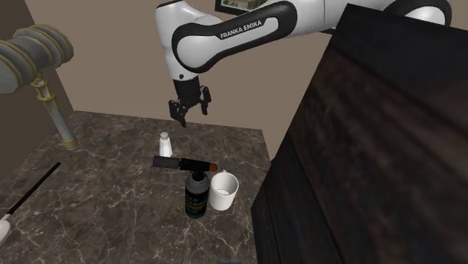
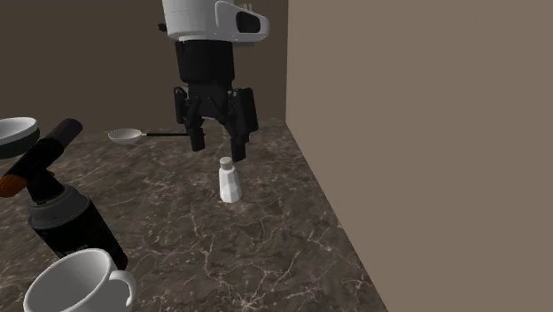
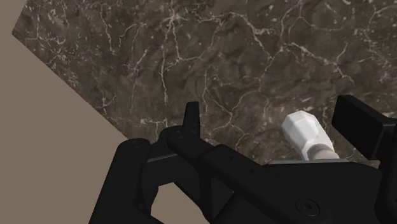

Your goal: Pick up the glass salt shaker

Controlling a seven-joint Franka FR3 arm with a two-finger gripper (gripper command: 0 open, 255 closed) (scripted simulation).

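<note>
The salt shaker (image 1: 165,144) is a small white bottle with a grey cap, standing upright on the dark marble counter (image 1: 97,187). My gripper (image 1: 189,109) hangs open a little above it, pointing down, touching nothing. In the second exterior view the shaker (image 2: 229,180) stands just below the gripper (image 2: 217,144), under the finger nearer the wall. Seen from the wrist, the shaker (image 3: 307,135) lies between the spread fingers of the gripper (image 3: 273,118), closer to one fingertip (image 3: 359,124) than the other.
A black torch bottle (image 1: 196,191) and a white mug (image 1: 223,190) stand near the shaker toward the stand. A long spoon (image 1: 19,204) lies at the shoulder view's left, in front of a post-mounted fixture (image 1: 45,90). A dark cabinet (image 1: 375,150) walls off the right.
</note>
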